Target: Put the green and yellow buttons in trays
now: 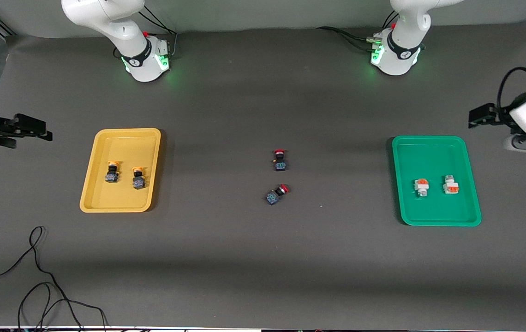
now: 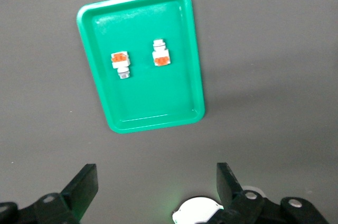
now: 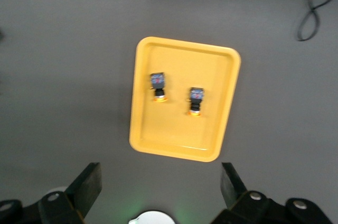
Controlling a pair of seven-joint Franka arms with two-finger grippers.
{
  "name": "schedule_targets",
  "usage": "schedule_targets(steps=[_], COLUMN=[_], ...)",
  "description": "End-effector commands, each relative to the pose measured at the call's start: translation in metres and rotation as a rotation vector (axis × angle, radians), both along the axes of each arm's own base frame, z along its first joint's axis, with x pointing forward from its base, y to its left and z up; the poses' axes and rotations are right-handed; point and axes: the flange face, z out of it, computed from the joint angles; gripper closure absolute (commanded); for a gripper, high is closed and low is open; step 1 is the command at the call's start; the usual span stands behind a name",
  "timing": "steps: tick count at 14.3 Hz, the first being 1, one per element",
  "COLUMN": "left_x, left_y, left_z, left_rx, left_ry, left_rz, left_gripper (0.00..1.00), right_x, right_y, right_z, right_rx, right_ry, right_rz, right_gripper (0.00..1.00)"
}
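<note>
Both yellow-capped black push-button switches sit in the shallow yellow plastic tray, both white-and-orange switches in the green plastic tray. They look light, hard and slippery; I'd pinch the boxy bodies. Left hand and right hand wait spread wide above their trays.

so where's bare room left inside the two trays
Yellow tray: two yellow buttons sit mid-tray; the strips along its rims nearest and farthest from the front camera are bare. Green tray: two white buttons sit mid-tray, with bare strips likewise. Both middles are crowded.
</note>
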Motion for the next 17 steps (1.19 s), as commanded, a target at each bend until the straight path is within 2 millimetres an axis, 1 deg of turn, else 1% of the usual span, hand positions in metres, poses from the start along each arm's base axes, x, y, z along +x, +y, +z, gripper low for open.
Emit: schedule_targets(steps=[1,2,4,6,7,8,9,11,13,14,17], left_x=[-0.012,-0.014,-0.015,-0.016,-0.016,-0.016,-0.016,-0.016,-0.015,-0.015,-0.014], left_y=[-0.014,-0.02,-0.025,-0.027,-0.027,-0.027,-0.027,-0.026,-0.026,-0.026,-0.026], left_z=[0.02,0.028,0.038,0.038,0.037,0.037,0.037,0.037,0.037,0.037,0.035], left_rx=[-0.011,-0.009,-0.011,-0.01,-0.012,-0.011,-0.011,-0.012,-0.012,-0.013,-0.012], left_ry=[-0.022,-0.02,-0.021,-0.018,-0.018,-0.018,-0.018,-0.018,-0.016,-0.018,-0.015], left_rz=[0.044,0.048,0.042,0.037,0.036,0.036,0.036,0.036,0.036,0.037,0.037], left_gripper=[0.0,0.0,0.0,0.0,0.0,0.0,0.0,0.0,0.0,0.0,0.0], right_x=[-0.008,-0.012,-0.015,-0.006,-0.002,0.0,-0.003,-0.009,-0.023,-0.028,-0.035], right_y=[0.004,0.009,0.023,0.04,0.054,0.065,0.063,0.047,0.038,0.036,0.035], right_z=[0.003,0.0,0.005,0.003,-0.001,-0.002,-0.002,0.004,0.021,0.026,0.031], right_rx=[-0.053,-0.058,-0.06,-0.053,-0.056,-0.064,-0.061,-0.046,-0.027,-0.021,0.007], right_ry=[-0.017,-0.008,-0.021,-0.055,-0.065,-0.077,-0.078,-0.072,-0.078,-0.072,-0.059], right_rz=[-0.092,-0.152,-0.185,-0.222,-0.262,-0.256,-0.253,-0.19,-0.155,-0.164,-0.159], right_gripper=[0.0,0.0,0.0,0.0,0.0,0.0,0.0,0.0,0.0,0.0,0.0])
